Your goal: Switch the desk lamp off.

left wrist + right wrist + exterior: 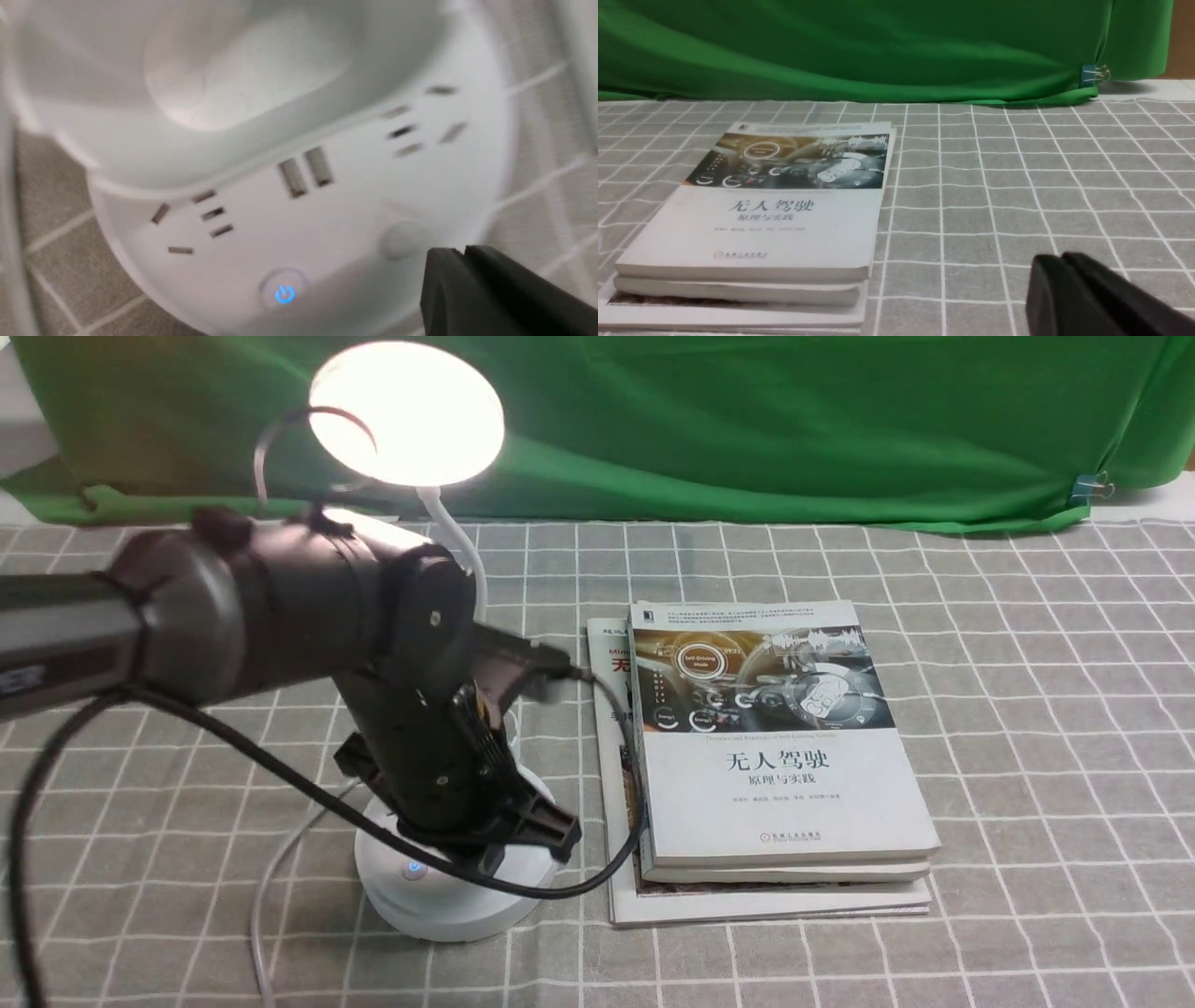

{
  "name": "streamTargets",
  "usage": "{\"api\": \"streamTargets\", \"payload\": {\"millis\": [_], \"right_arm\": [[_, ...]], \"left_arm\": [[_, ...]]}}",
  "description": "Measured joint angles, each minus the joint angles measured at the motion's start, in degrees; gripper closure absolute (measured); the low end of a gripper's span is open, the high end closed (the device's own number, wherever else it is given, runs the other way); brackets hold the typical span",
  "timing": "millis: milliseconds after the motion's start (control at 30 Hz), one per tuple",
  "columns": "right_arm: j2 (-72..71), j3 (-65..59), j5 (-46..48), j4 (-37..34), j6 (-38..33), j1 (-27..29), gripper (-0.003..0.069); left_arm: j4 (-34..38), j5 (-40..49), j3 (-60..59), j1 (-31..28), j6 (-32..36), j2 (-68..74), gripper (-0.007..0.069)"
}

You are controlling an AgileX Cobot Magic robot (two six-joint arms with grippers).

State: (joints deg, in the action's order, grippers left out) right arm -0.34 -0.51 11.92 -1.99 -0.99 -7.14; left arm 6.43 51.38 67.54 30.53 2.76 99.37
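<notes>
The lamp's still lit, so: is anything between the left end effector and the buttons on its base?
Nothing visible. The shut left end effector is close by the grey button; the power button lies uncovered.

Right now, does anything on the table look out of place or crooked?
Only small things. The book stack is not squared: its bottom book sticks out toward the desk lamp. The left arm's black cable sags across the lamp's base to the books. Nothing looks spilled or broken.
</notes>
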Motion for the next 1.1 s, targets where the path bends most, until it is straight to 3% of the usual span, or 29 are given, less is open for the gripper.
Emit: {"api": "streamTargets", "payload": {"millis": [700,900,1100], "right_arm": [[0.0,0.0,0.0,0.0,0.0,0.0,0.0622],[0.0,0.0,0.0,0.0,0.0,0.0,0.0622],[0.0,0.0,0.0,0.0,0.0,0.0,0.0622]], "left_arm": [[0.1,-1.5,0.5,0.0,-0.6,4.9,0.0606],[1.3,0.0,-1.9,0.0,-0.6,-2.4,0.0606],[2.1,-5.1,-12.1,0.0,-0.6,-19.3,0.0606]]}}
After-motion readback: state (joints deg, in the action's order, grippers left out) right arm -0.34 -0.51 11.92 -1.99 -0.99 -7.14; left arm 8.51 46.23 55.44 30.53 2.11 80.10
